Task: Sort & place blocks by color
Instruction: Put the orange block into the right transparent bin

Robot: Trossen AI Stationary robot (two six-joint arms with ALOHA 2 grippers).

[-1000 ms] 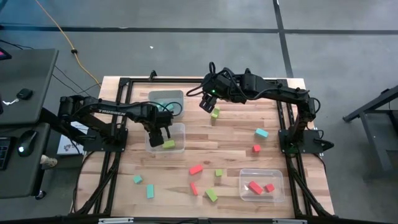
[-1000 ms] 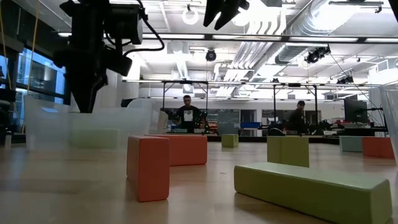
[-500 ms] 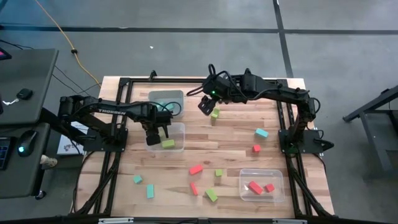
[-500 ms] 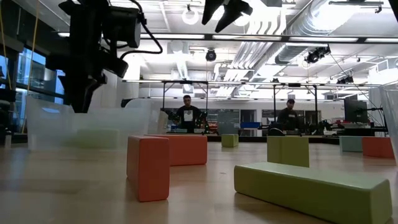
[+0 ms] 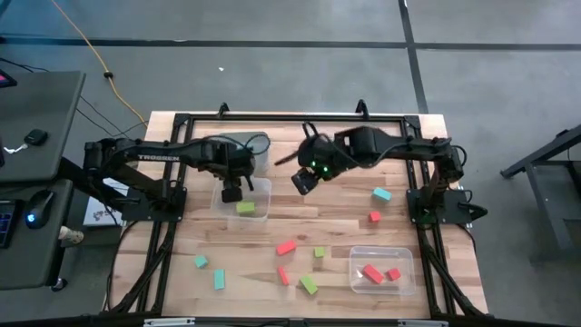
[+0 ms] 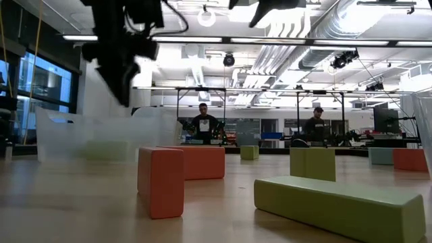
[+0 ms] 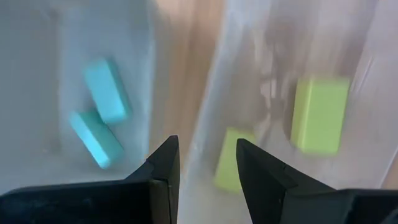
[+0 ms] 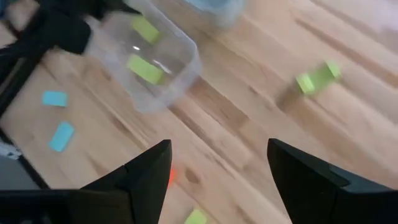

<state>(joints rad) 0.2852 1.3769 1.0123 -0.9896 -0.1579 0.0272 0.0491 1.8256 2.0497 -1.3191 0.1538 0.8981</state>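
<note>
Blocks are scattered all over the wooden table [image 5: 345,204], and a few already sit in clear bins. Left gripper [image 5: 232,192] hangs above the near-left bin [image 5: 263,186]. Its fingers [image 7: 163,171] are parted with nothing between them, so it's released. Looking past those fingers, two lime green blocks [image 7: 318,114] lie in that bin right below and ahead of the tips, and two cyan blocks [image 7: 106,90] lie in the neighbouring bin [image 5: 238,142] off to one side of them.

Right gripper [image 5: 302,180] is up in the air over the middle of the table, fingers [image 8: 144,177] spread wide and empty. Ahead of its fingertips there's a lime green block on the bare wood [image 8: 317,77], well apart from them, and the bin with the green pieces sits off beyond the other fingertip. Two more cyan blocks [image 8: 55,98] lie on the table past that bin.

The rest lie loose on the wood, all well away from both sets of fingers: a red-orange bar [image 5: 287,246], a small green cube [image 5: 319,252], a green bar [image 5: 309,284], a cyan block [image 5: 381,193] and a small red cube [image 5: 374,216]. A third bin [image 5: 407,259] at the front right holds red pieces [image 5: 372,273].

In the low view a red block [image 6: 160,182] and a long green bar [image 6: 344,201] sit closest to the camera, and two people stand far back in the room.
</note>
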